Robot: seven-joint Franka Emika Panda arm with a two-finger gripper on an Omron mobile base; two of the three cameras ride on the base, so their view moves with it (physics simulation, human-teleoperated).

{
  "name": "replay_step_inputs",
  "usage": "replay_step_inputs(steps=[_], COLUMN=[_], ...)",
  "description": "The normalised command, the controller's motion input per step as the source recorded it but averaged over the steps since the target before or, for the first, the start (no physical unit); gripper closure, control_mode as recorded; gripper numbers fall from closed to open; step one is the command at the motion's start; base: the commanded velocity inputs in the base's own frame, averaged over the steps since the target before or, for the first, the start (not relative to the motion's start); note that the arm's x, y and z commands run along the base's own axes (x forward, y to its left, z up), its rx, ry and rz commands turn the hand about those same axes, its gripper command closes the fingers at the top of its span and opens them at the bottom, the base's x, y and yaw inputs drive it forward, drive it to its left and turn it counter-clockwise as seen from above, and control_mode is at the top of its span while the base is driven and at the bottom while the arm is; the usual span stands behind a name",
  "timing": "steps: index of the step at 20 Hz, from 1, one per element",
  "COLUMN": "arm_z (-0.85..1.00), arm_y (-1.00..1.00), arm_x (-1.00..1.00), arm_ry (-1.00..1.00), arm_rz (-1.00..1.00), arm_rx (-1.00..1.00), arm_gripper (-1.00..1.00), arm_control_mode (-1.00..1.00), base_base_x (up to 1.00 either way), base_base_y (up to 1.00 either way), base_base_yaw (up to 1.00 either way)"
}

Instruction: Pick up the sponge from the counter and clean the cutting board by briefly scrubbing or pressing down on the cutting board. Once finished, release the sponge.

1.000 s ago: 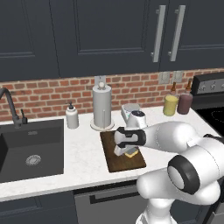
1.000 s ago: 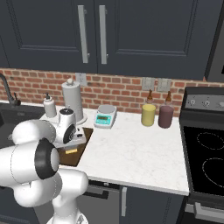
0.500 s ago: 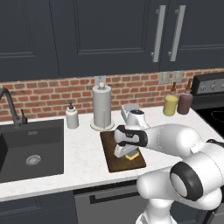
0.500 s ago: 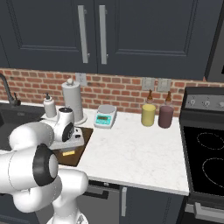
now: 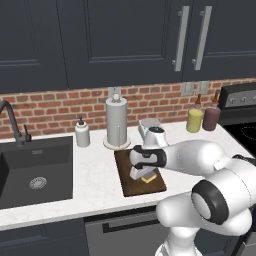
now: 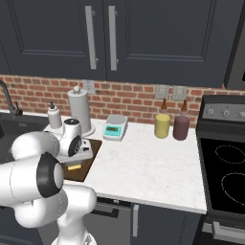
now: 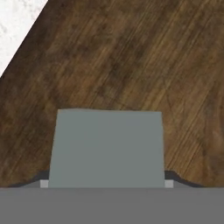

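The sponge shows its grey-green scrub top in the hand view, lying flat on the dark brown cutting board. My gripper is shut on it, one fingertip tight against each side. From the left base view the gripper points down at the board, and the sponge's yellow body rests on the wood beneath it. The right base view has the yellow sponge under the gripper at the board's near end. The board lies on the white counter.
A paper towel holder and a soap bottle stand behind the board. The dark sink is to its left. A white-and-teal scale, a yellow jar and a dark jar stand at the back; the stove is right.
The hand has shifted slightly over the cutting board, carrying the sponge with it and staying low on the wood. The rest of the scene is unchanged.
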Motion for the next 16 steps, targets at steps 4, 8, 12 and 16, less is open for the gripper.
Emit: replay_step_inputs(steps=[4,8,12,16], arm_z=[-0.09,0.00,0.00,0.00], arm_y=[0.00,0.02,0.07,0.10], arm_x=[0.66,0.64,0.56,0.52], arm_ry=[-0.05,-0.05,-0.05,-0.04], arm_rz=[0.00,0.00,0.00,0.00], arm_rx=[0.00,0.00,0.00,0.00], arm_gripper=[1.00,1.00,1.00,1.00], arm_control_mode=[-1.00,-1.00,-1.00,-1.00], base_base_x=[0.00,0.00,0.00,0.00], base_base_y=[0.00,0.00,0.00,0.00], base_base_yaw=[0.00,0.00,0.00,0.00])
